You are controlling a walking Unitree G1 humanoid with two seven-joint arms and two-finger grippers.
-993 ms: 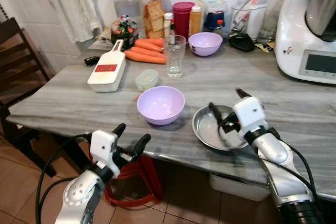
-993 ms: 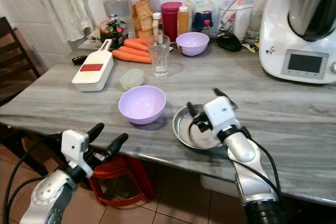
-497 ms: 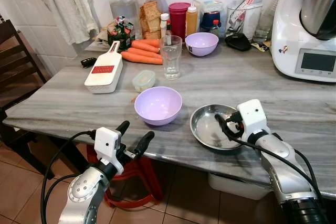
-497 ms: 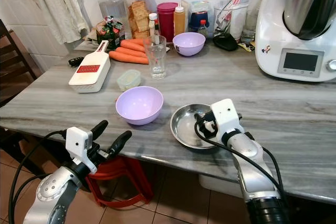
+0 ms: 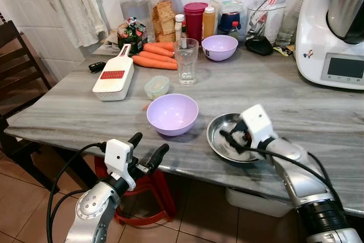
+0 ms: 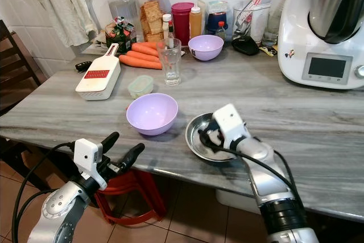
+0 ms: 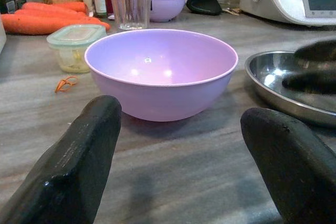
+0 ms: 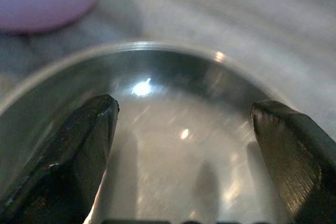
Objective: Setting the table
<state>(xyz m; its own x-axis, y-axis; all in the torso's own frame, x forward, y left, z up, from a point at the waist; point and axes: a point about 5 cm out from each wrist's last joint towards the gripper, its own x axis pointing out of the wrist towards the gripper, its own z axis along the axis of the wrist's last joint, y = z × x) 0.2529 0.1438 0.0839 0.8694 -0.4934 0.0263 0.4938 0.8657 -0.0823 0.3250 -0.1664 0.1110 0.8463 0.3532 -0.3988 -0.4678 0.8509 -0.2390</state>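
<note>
Left gripper (image 5: 149,147) hangs open off the near table edge, aimed at the purple bowl (image 5: 172,113). Right gripper (image 6: 206,136), fingers apart, sits inside the steel dish (image 5: 219,140), right of the bowl. Dish: likely light, rigid, slick; grip the rim. Glass (image 5: 186,61) beyond: fragile.

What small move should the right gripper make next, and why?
Probably shift sideways until one finger passes outside the steel plate's rim, then close. The right gripper is open with both fingers over the plate's inside, gripping nothing.
</note>
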